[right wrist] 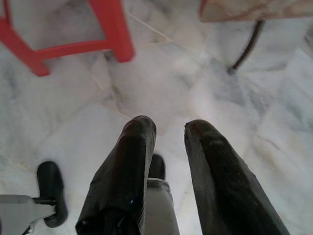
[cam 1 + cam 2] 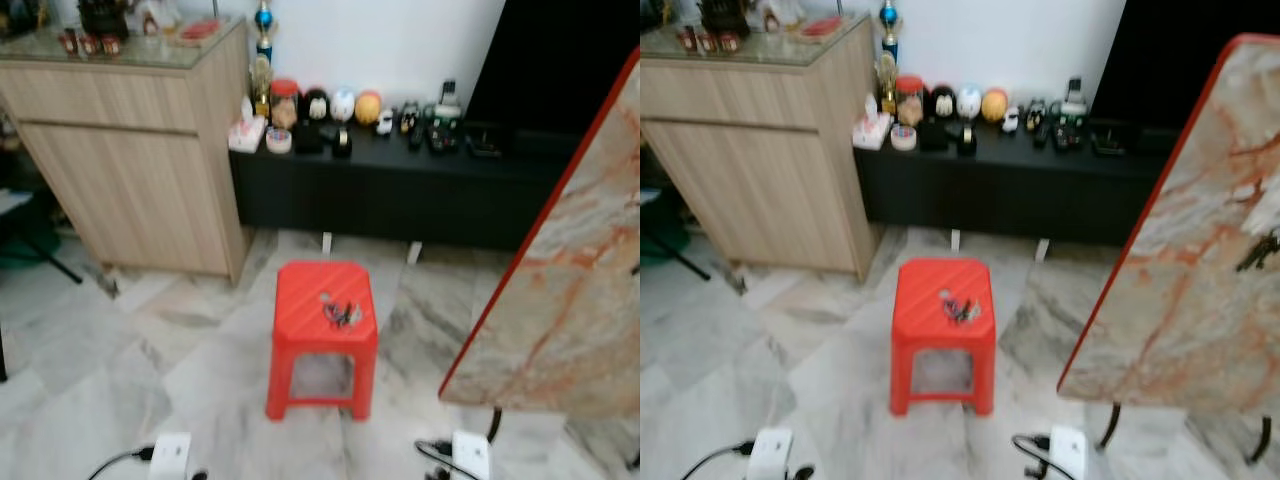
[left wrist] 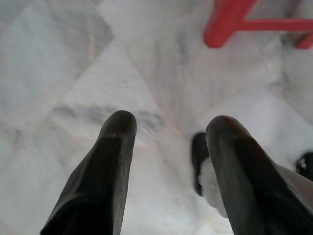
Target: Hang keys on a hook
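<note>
Left gripper (image 3: 171, 132) hung over marble floor (image 3: 63, 73), fingers parted, holding nothing. Right gripper (image 1: 170, 131) likewise, gap narrower, empty. Keys (image 2: 341, 314) lay well apart from both, centre frame in the eye views, on the red stool (image 2: 300, 290). Black low cabinet (image 2: 400, 190) behind, upper middle.

Glossy red plastic stool (image 2: 325, 300) on polished marble floor (image 2: 190, 360)

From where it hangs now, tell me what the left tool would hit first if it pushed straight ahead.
Most likely the marble floor. The left tool, open, points down at bare tile. The red stool leg lies farther off to one side, though depth is hard to judge.
</note>
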`<state>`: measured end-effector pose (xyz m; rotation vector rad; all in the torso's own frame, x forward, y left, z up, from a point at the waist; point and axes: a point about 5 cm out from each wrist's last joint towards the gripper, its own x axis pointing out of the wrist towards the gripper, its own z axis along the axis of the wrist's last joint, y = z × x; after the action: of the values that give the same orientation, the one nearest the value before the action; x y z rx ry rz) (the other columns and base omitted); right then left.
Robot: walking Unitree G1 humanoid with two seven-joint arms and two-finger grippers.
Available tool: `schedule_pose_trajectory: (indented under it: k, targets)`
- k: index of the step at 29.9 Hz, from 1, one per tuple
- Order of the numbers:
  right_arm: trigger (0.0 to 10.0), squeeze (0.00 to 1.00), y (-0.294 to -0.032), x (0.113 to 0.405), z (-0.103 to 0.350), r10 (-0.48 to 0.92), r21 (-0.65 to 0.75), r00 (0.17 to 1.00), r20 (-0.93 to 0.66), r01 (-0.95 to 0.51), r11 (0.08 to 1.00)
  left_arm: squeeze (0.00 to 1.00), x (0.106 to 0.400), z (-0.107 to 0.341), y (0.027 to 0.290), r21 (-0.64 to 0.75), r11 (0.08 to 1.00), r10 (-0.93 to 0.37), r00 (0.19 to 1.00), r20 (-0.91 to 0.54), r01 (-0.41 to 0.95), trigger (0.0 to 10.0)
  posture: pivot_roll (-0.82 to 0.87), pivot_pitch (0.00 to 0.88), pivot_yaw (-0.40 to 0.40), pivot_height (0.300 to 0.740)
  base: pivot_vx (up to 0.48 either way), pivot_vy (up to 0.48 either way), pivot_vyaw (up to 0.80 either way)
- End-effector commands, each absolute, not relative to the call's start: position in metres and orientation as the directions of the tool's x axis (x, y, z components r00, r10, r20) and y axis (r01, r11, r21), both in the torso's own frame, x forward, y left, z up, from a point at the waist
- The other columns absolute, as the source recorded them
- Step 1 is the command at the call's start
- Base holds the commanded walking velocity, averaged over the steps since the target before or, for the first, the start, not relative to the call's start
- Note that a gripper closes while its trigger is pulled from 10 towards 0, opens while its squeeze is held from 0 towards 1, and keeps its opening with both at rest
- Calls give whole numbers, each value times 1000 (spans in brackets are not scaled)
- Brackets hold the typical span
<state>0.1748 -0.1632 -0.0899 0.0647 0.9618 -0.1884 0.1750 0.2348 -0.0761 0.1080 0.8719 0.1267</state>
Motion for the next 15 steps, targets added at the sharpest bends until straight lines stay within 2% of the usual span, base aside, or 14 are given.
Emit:
schedule_pose_trajectory:
  k: [1,15]
  targets:
    - [10000,0,-173,169,-92,-156,-62,542,-826,187,980,0,176,-78,227,133,990,133,632,-764,-47,10000,46,0,-34,740,0,349,0]
    - [10000,0,-172,168,-92,-157,-63,543,-825,187,980,0,179,-76,229,136,988,147,637,-757,-66,10000,54,0,-29,740,0,346,0]
